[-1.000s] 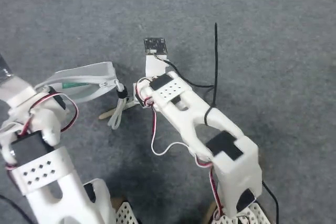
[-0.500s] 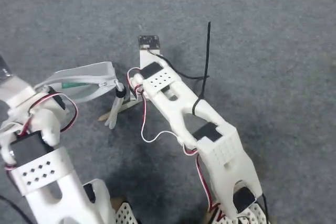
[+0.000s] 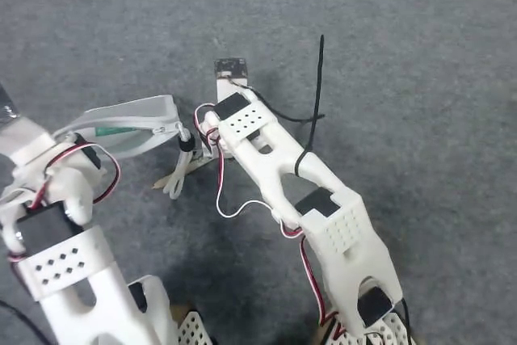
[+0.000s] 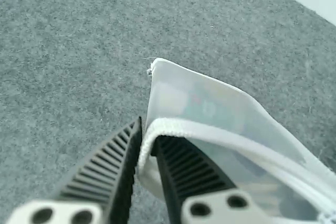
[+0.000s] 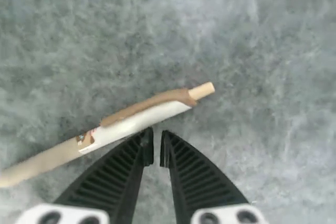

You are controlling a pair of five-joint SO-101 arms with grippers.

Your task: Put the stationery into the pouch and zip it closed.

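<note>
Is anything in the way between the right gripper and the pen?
No, nothing I can see. The pen lies on the grey mat right at the tips of the right gripper, with nothing between them.

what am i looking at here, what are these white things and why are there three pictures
These are two small white robot arms at a table, the left arm and the right arm, each ending in a pincer. One picture looks down over the grey surface. The other two come from cameras on each arm's wrist. The left pincer is clamped on the rim of a see-through pouch with some items already inside. The right pincer, nearly closed and holding nothing, sits just beside a pen lying on the surface.
</note>
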